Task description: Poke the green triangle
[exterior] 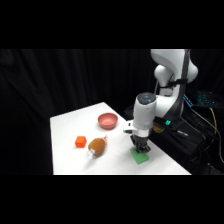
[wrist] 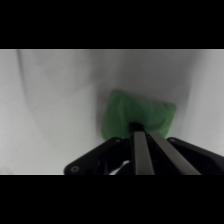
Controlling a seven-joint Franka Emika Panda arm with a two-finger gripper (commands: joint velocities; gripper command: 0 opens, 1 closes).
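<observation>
step: poke looks on, my hand [exterior: 141, 148] right down on the triangle [wrist: 134, 114]
hand: fingers pinched together, holding nothing
next: probably just lift straight off

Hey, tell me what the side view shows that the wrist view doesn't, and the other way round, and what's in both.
Only the side view shows the arm's base, the pink bowl, the orange cube and a brown object lying next to the cube. Only the wrist view shows, close up, the fingers side by side, tips at the block's near edge. Both show the gripper down at the green triangle on the white table.
</observation>
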